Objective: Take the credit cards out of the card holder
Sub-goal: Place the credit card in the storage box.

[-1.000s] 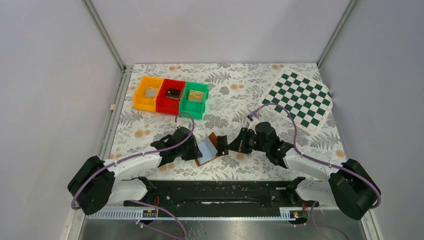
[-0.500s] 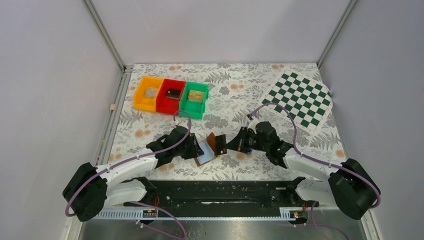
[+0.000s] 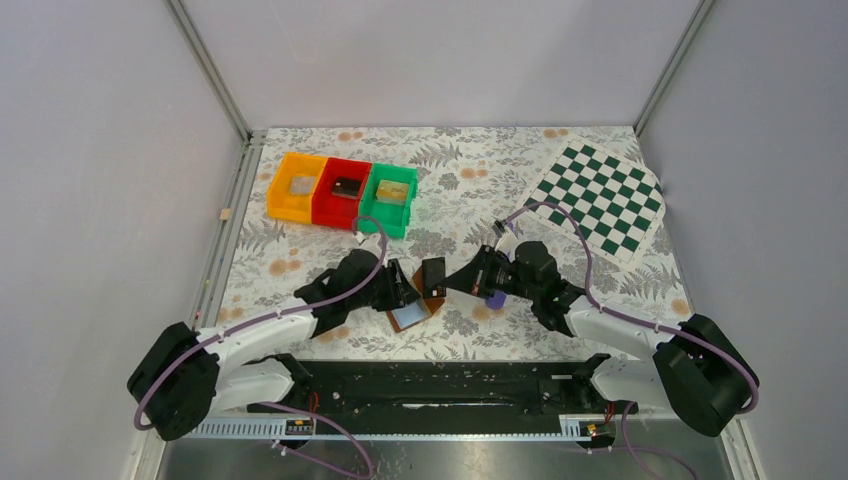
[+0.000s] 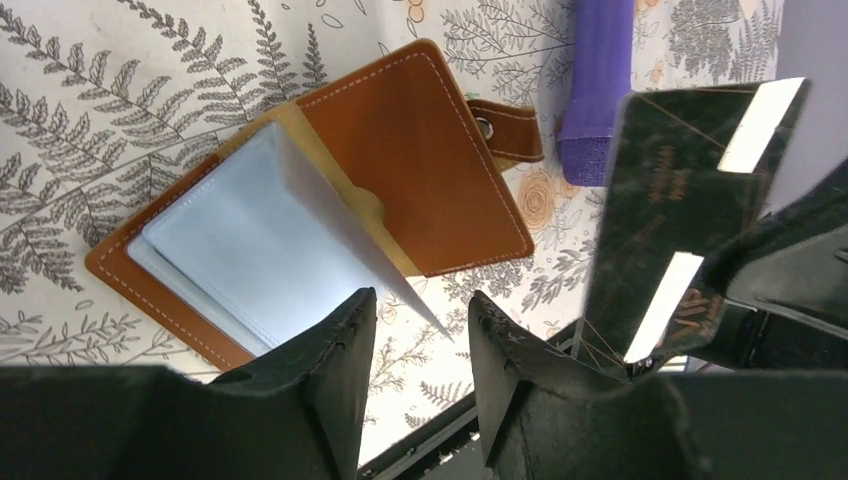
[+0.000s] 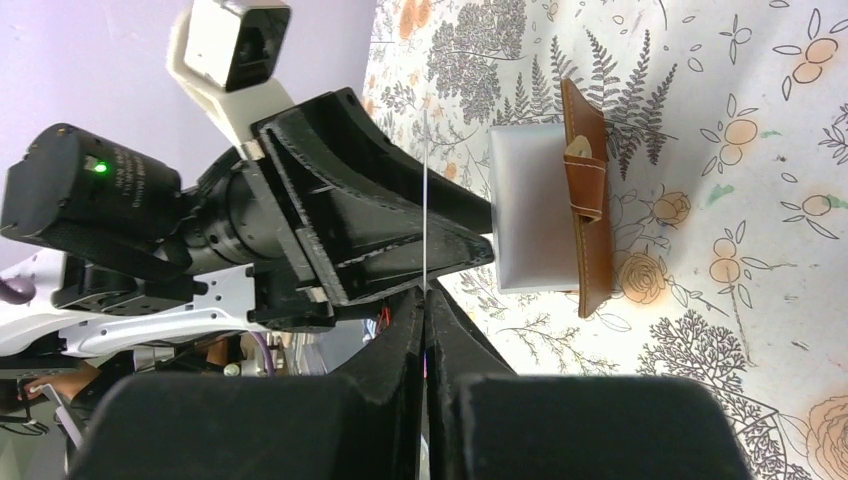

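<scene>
The card holder (image 3: 409, 317) lies open on the table, brown cover (image 4: 415, 160) outward, pale blue-grey panels (image 4: 240, 260) showing. It also shows in the right wrist view (image 5: 545, 210). My left gripper (image 4: 420, 320) hovers just above its near edge, open and empty; in the top view (image 3: 403, 291) it sits at the holder's left. My right gripper (image 5: 425, 295) is shut on a black credit card (image 4: 680, 220), seen edge-on in its own view (image 5: 425, 200). It holds the card roughly flat in the air (image 3: 433, 276), clear of the holder, beside my left fingers.
Yellow (image 3: 296, 186), red (image 3: 343, 190) and green (image 3: 390, 196) bins stand at the back left, each with a card inside. A purple stick (image 4: 598, 80) lies just beyond the holder. A green chequered mat (image 3: 603, 200) lies at the back right.
My right gripper has pulled the black card clear of the holder, up and to the left. The holder, earlier propped up at my left gripper, now lies flat, and the left jaws stand open.
</scene>
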{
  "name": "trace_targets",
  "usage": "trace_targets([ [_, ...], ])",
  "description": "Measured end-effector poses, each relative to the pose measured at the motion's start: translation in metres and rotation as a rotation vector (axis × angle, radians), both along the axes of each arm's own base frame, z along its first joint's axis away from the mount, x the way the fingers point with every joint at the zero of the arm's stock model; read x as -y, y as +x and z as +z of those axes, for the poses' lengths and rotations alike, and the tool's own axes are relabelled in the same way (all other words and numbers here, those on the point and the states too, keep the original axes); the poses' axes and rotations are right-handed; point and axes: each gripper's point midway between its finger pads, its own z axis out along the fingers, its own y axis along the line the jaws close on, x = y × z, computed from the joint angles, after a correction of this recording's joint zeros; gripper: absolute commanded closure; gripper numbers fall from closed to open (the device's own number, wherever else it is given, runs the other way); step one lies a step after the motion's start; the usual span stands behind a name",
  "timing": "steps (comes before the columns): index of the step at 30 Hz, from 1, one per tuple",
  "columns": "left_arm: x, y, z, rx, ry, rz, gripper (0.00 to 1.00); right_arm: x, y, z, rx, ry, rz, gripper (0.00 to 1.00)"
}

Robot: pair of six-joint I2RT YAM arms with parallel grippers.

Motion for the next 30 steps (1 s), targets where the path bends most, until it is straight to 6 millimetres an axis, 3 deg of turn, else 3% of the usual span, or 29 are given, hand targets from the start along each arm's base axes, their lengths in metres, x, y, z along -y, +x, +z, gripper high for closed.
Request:
trace_targets([
  [6, 0.0, 0.004, -0.017, -0.024, 0.04, -0.005, 0.61, -0.002, 0.001, 0.005, 0.003, 0.024, -0.004, 1.0],
  [13, 0.006, 0.012, -0.005, 0.019, 0.012, -0.012, 0.56, -0.002, 0.003, 0.007, 0.004, 0.037, -0.016, 1.0],
  [20, 0.009, 0.015, 0.024, 0.139, -0.08, -0.036, 0.45, 0.001, 0.012, 0.001, -0.003, 0.033, -0.074, 1.0],
  [30, 0.009, 0.012, 0.01, 0.176, -0.089, -0.075, 0.42, 0.002, 0.028, -0.01, -0.034, 0.075, -0.165, 1.0],
])
